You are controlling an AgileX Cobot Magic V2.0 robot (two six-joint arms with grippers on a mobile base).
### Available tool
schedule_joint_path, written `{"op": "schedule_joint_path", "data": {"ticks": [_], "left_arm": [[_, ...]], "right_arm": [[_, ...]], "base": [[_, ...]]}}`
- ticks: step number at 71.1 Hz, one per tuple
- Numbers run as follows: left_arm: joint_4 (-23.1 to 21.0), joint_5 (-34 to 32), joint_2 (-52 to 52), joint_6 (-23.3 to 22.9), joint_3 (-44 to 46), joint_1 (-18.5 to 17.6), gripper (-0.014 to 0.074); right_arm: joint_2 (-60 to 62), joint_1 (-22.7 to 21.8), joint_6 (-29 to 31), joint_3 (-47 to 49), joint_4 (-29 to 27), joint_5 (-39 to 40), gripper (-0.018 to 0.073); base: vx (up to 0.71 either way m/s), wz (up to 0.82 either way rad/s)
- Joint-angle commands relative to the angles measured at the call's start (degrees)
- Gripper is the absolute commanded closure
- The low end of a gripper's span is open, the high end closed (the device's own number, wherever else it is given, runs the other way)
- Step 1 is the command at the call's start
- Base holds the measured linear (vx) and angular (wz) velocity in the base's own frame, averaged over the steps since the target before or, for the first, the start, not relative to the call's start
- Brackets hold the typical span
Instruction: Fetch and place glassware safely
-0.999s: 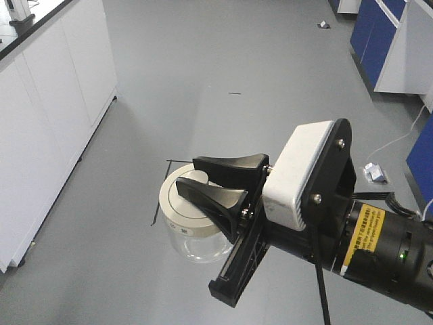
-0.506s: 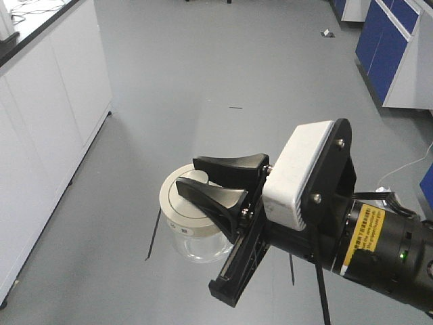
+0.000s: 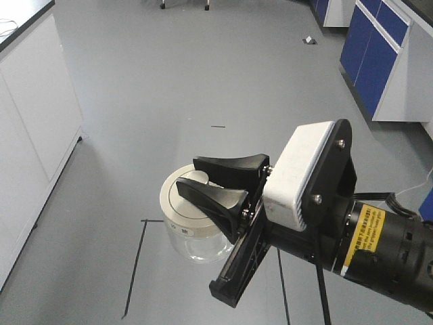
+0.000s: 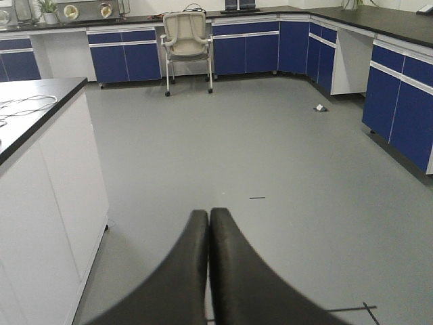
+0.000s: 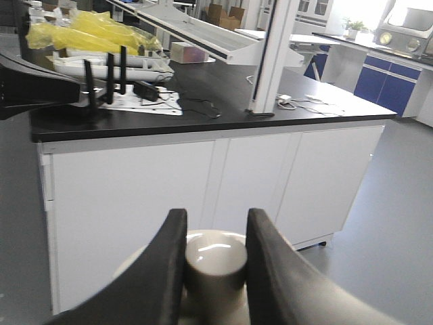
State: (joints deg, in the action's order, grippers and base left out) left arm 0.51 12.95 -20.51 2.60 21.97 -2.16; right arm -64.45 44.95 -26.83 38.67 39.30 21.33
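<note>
Fingers [image 5: 169,264] of your right gripper [image 5: 216,230] pinched the glass jar [image 3: 196,240] by its lid knob [image 5: 215,271], lower centre. Your left gripper [image 4: 208,217] was closed, empty. Carrying step, by my judgement; the next move called for a level, gentle set-down.

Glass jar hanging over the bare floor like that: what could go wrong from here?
The right end effector pinches only the knob of the round cream-white lid, so a loose lid could let the small squat clear glass jar drop.
Only hard grey floor lies beneath, so a slip likely means breakage.
A white cabinet stands ahead in the right wrist view; bumping it could loosen the grip.
</note>
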Motion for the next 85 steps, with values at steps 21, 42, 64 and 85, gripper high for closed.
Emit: {"op": "schedule_joint_path", "data": {"ticks": [21,42,64,85], "left_arm": [[-0.19,-4.09,-0.51,-0.28,1.43,0.15,0.0603],[-0.19,-4.09,-0.51,-0.28,1.43,0.15,0.0603],[-0.19,-4.09,-0.51,-0.28,1.43,0.15,0.0603],[-0.19,-4.09,-0.51,-0.28,1.43,0.15,0.0603]], "right_arm": [[1.33,0.03,0.16,1.94,-1.11,4.74,0.0560],[1.33,0.03,0.16,1.94,-1.11,4.74,0.0560],[1.33,0.03,0.16,1.94,-1.11,4.74,0.0560],[1.33,0.03,0.16,1.94,-1.11,4.74,0.0560]], "base": [[0.43,0.04],[0.44,0.06],[0.43,0.00],[0.44,-0.10]]}}
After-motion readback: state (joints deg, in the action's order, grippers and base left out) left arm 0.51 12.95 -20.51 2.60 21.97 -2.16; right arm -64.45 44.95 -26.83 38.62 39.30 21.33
